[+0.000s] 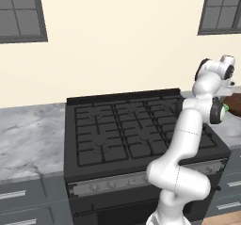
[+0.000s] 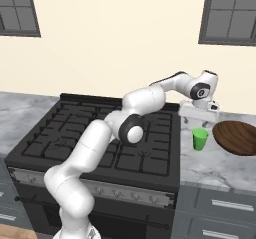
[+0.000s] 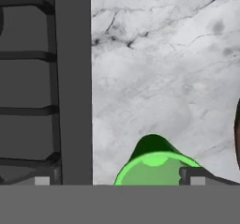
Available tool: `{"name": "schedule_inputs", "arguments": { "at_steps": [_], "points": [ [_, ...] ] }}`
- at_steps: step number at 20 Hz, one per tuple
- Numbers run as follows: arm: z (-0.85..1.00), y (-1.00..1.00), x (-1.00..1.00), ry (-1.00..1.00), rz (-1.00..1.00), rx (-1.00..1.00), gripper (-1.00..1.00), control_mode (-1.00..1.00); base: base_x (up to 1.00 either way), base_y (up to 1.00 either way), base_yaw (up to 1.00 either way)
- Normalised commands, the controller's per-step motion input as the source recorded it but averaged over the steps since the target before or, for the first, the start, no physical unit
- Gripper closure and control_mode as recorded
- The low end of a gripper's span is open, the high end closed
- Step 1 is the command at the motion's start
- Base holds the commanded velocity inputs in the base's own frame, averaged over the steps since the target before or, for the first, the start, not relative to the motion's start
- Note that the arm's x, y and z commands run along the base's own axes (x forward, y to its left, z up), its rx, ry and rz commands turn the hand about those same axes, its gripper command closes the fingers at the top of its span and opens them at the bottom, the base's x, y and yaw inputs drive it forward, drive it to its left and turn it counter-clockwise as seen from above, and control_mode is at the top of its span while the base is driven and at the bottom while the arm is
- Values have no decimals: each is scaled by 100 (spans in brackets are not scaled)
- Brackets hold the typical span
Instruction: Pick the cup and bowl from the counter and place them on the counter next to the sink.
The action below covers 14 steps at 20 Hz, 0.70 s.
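Observation:
The small green cup (image 2: 200, 138) stands upright on the marble counter (image 2: 210, 165), just right of the stove. The wide brown wooden bowl (image 2: 237, 137) lies beside it on the right, a small gap apart. My gripper (image 2: 199, 119) hangs open a little above the cup, pointing down. In the hand view the cup (image 3: 154, 164) sits low in the picture, nearer the right fingertip (image 3: 197, 178), with nothing gripped. From the left base view a green sliver of the cup (image 1: 226, 108) and an edge of the bowl (image 1: 234, 99) peek out behind the arm. The sink is out of view.
The black gas stove (image 1: 127, 125) with raised grates fills the middle, its edge (image 3: 72, 78) close to the cup's left. More marble counter (image 1: 28, 139) runs left of the stove. The wall stands behind, and drawers (image 2: 220, 208) sit below the counter.

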Motion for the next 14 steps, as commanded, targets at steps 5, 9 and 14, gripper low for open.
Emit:
{"name": "schedule_inputs", "arguments": {
  "at_steps": [5,9,14],
  "points": [
    [0,2,-45,0,-2,0,-100,-100,0,0,0],
    [-8,25,-25,0,-3,0,-100,-100,0,0,0],
    [-2,47,-12,-1,-2,0,-100,-100,0,0,0]
  ]
}}
